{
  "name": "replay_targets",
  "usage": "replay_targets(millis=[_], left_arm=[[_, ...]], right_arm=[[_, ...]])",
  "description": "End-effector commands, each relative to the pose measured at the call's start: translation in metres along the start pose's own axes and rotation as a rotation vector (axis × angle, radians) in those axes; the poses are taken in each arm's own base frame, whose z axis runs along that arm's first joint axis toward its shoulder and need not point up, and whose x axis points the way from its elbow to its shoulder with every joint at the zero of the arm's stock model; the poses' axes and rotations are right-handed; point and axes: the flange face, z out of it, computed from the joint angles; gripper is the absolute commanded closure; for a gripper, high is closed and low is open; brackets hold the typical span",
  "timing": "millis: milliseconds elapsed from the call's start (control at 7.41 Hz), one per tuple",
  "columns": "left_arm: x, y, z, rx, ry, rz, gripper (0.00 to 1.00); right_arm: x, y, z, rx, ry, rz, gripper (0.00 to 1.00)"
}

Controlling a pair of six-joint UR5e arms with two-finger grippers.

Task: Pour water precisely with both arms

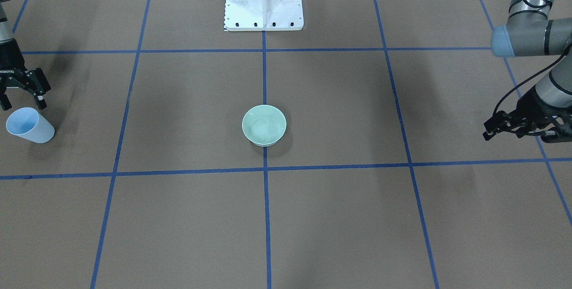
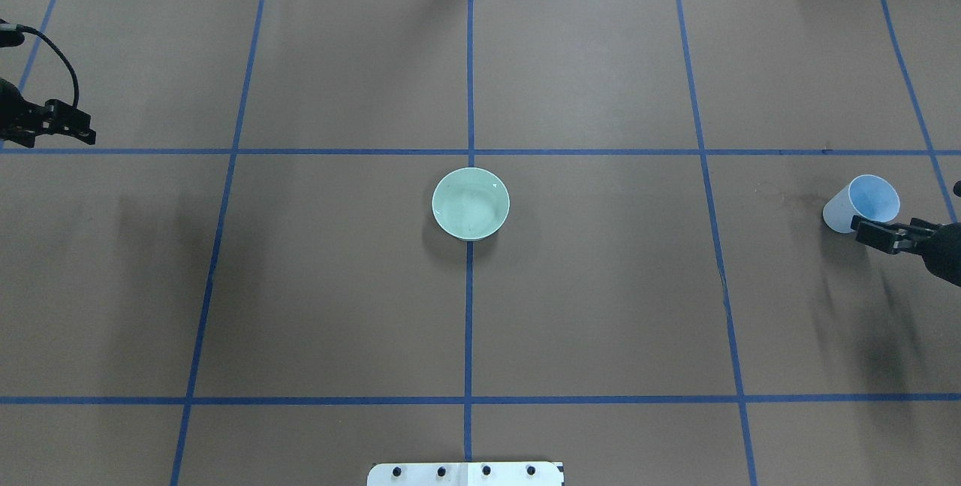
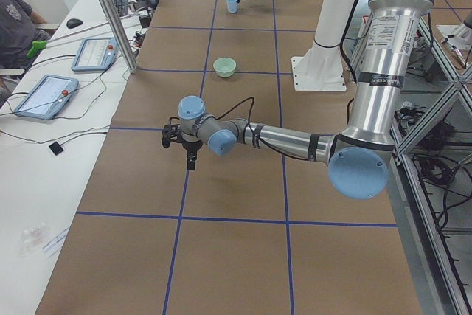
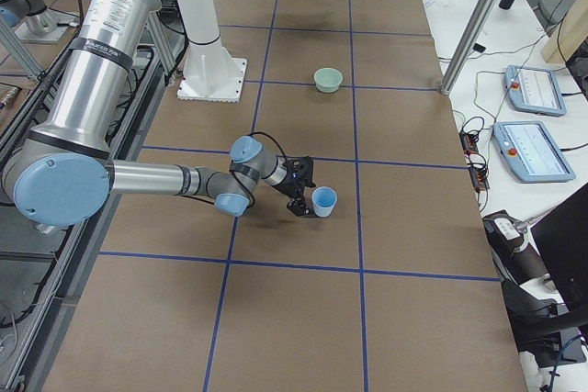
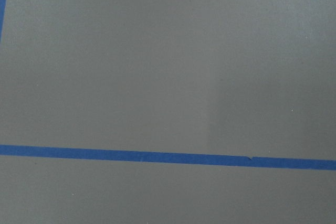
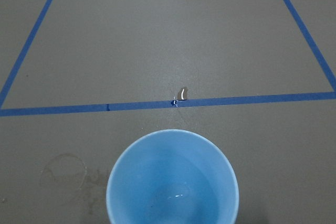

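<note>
Water (image 6: 178,195) shows as a faint glint at the bottom of the light blue cup (image 6: 131,182), which is upright on the surface (image 2: 601,283) at the robot's right end. Right end effector (image 1: 23,103) is just beside the cup, fingers spread, released; contact with the cup unclear. Small glossy droplet (image 6: 182,94) sits on the blue tape line (image 6: 79,107) past the cup. Pale green bowl (image 2: 450,227) is mid-surface on the centre tape line, well apart from the cup. Left end effector (image 2: 88,129) is at the far end, fingers apart, holding nothing.
</note>
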Motion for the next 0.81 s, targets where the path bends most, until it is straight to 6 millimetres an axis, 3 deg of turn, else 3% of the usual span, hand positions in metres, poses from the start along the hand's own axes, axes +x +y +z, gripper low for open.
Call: replay_targets(millis=[0, 135, 270, 405, 675], left_arm=[[0.003, 0.0, -0.001, 0.002, 0.003, -0.006, 0.0], [0.013, -0.003, -0.005, 0.01, 0.016, -0.046, 0.0], [0.052, 0.008, -0.014, -0.001, 0.065, -0.019, 0.0], [0.101, 0.024, -0.02, -0.014, 0.113, -0.1, 0.0], [0.22, 0.043, -0.016, -0.067, 0.2, -0.186, 0.0]], right_arm=[[-0.011, -0.006, -0.043, -0.032, -0.057, 0.004, 0.0], [-0.01, -0.008, -0.051, -0.044, -0.064, 0.008, 0.0], [-0.004, -0.013, -0.05, -0.06, -0.061, 0.01, 0.0], [0.01, -0.033, -0.056, -0.105, -0.087, 0.007, 0.0], [0.037, -0.109, -0.069, -0.167, -0.1, -0.068, 0.0]])
